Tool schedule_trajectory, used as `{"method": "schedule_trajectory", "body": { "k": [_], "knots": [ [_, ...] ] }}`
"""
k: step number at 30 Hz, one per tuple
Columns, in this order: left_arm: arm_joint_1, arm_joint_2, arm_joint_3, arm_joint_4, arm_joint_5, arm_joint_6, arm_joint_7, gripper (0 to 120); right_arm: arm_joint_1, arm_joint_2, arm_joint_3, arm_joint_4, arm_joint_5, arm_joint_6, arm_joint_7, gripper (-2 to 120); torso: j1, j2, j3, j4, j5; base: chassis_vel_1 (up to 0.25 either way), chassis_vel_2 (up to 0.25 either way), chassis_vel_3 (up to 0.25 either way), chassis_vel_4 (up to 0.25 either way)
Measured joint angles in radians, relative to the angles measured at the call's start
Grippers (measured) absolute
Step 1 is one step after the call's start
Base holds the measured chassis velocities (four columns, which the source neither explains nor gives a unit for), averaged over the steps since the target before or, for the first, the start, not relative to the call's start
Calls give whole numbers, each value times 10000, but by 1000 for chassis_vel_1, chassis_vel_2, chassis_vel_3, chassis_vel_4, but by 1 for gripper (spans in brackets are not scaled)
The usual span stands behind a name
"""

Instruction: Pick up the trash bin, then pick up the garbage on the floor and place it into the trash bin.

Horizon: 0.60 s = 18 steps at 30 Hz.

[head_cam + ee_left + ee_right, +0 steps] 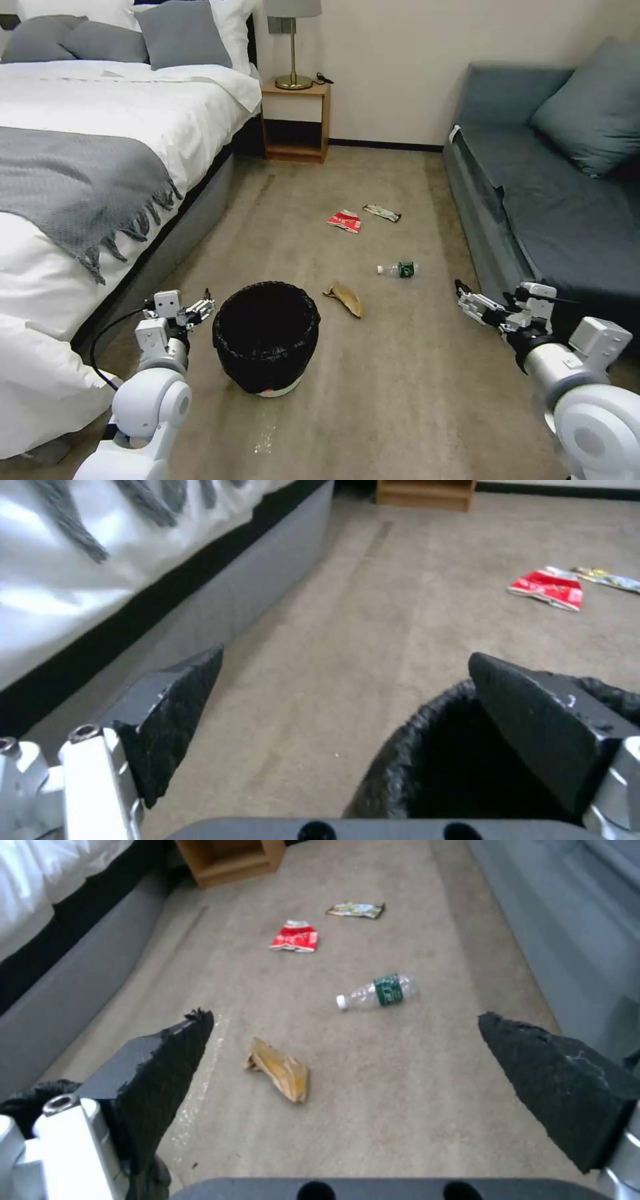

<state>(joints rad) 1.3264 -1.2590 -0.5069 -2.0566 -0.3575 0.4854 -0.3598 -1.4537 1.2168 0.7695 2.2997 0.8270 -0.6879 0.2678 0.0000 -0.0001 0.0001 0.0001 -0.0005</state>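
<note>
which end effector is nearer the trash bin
Left. The left end effector hangs open just beside the trash bin rim; the right end effector is open, far across the carpet by the sofa.

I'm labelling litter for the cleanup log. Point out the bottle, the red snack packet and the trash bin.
bottle point(399, 269): head view, on its green label.
red snack packet point(294, 936): right wrist view, middle of the packet.
trash bin point(230, 343): head view, on its black-lined outer wall.

Left gripper point(203, 303) low at left, forearm angled forward, wrist raised, black pads point(175, 715) spread wide apart, nothing between. Right gripper point(461, 292) low at right, arm reaching forward and inward, pads point(561, 1084) likewise spread wide, nothing held. Both white elbows bent, near lower corners of head view.
</note>
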Motion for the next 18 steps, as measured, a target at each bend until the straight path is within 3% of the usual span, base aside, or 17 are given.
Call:
{"method": "schedule_trajectory", "body": {
  "k": [4, 10, 18],
  "knots": [
    [-16, 131, 90, -49, -52, 51, -181, 99, -25, 50, 59, -27, 346, -66, -122, 100, 0, 0, -1, -1, 7, 0, 0, 0, 0],
    [-138, 969, 171, -26, -926, 448, -700, 97, -68, 167, 126, -26, 536, -224, -235, 100, -1, 0, 0, -1, 4, 0, 0, 0, 0],
    [-589, 1613, 95, 345, -1763, 495, -1330, 95, -41, 382, 162, 161, 769, -299, -221, 100, 0, 0, 0, 0, 2, 0, 0, 0, 0]
  ]
}}
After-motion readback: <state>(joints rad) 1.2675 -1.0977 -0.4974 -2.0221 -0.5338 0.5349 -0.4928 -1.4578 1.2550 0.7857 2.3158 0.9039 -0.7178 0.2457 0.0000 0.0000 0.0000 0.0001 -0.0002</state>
